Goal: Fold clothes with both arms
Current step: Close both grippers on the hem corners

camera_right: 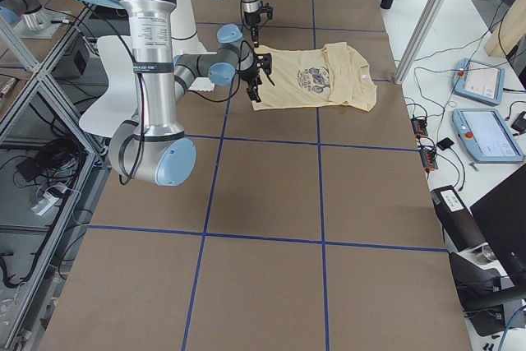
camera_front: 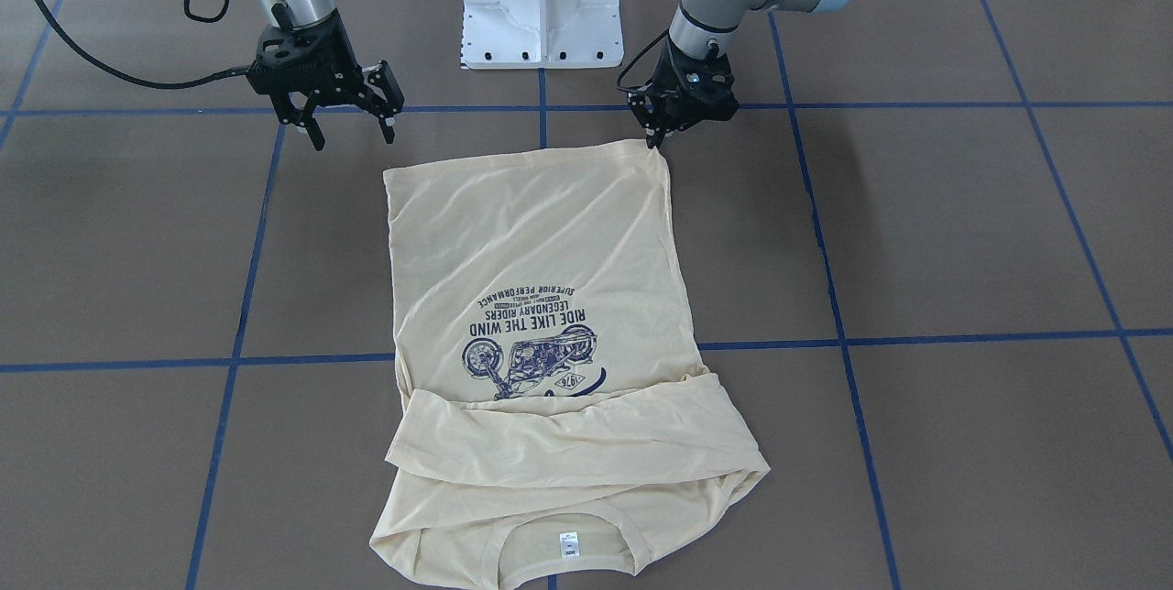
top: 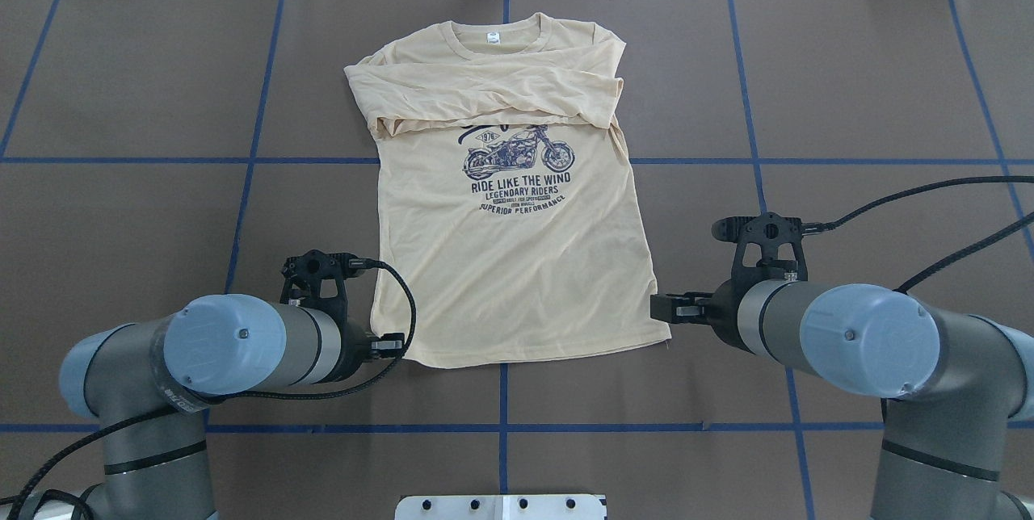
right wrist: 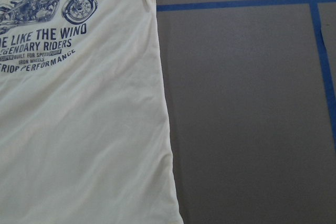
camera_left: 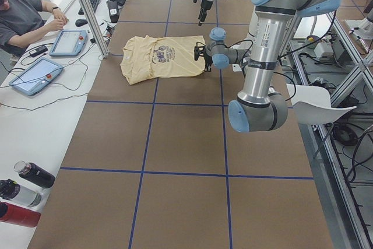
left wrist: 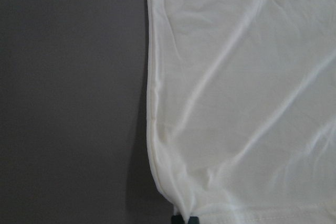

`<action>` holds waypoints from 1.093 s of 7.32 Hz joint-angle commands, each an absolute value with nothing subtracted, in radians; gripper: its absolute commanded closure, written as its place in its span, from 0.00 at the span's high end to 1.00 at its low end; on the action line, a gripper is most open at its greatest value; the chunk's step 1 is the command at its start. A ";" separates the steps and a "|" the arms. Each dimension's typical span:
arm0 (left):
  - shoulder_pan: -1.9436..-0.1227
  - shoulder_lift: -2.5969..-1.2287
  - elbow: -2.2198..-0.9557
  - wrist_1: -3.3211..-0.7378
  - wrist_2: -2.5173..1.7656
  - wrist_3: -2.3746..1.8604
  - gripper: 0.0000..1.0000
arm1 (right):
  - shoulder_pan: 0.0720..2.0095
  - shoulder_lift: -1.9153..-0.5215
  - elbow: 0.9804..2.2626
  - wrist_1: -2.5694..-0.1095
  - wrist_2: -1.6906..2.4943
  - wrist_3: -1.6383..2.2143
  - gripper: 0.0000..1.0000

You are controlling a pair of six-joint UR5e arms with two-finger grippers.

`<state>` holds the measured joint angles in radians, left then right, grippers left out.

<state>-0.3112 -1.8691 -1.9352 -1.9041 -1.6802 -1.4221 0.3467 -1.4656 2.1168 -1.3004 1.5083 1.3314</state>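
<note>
Pale cream-yellow fabric is seen spread flat on the brown table [camera_front: 962, 223]: the T-shirt [camera_front: 541, 233] is laid face up near the middle, its collar and white neck label [camera_front: 568, 542] turned away from the robot and its hem [camera_front: 522, 165] nearest the base. Both sleeves [camera_front: 568, 434] are found already folded in across the chest, where the top of the navy motorcycle print [camera_front: 536, 343] is covered by them, so the first part of the fold can be judged done. The body is left lying at full length, lightly creased, and the fold from hem to collar is not yet made; roughly half of the work is judged to remain. The left gripper [camera_front: 656, 139] is set at its hem corner, fingers drawn together and, as far as can be told, pinched on the cloth, which is raised a little there. The right gripper [camera_front: 355, 141] is held just beside the other hem corner, clear of the cloth, with its fingers spread apart and nothing between them. That corner is judged to need gripping before the hem can be carried up evenly
</note>
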 commanded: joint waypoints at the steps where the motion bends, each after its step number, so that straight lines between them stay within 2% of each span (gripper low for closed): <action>1: -0.310 -1.871 -1.942 -1.905 -1.669 -1.424 0.00 | 0.334 -1.456 2.039 -1.220 1.494 1.331 0.81; 4: -0.304 -1.875 -1.950 -1.905 -1.628 -1.425 0.00 | 0.311 -1.445 2.017 -1.218 1.482 1.331 0.53; 6: -0.298 -1.873 -1.953 -1.905 -1.608 -1.425 0.00 | 0.311 -1.425 1.994 -1.218 1.483 1.331 0.48; 8: -0.296 -1.873 -1.954 -1.905 -1.600 -1.425 0.00 | 0.310 -1.422 1.982 -1.218 1.483 1.330 0.48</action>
<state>-0.2971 -1.8731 -1.9534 -1.9053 -1.6049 -1.4250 0.3110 -1.4247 1.9921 -1.2180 1.4832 1.3312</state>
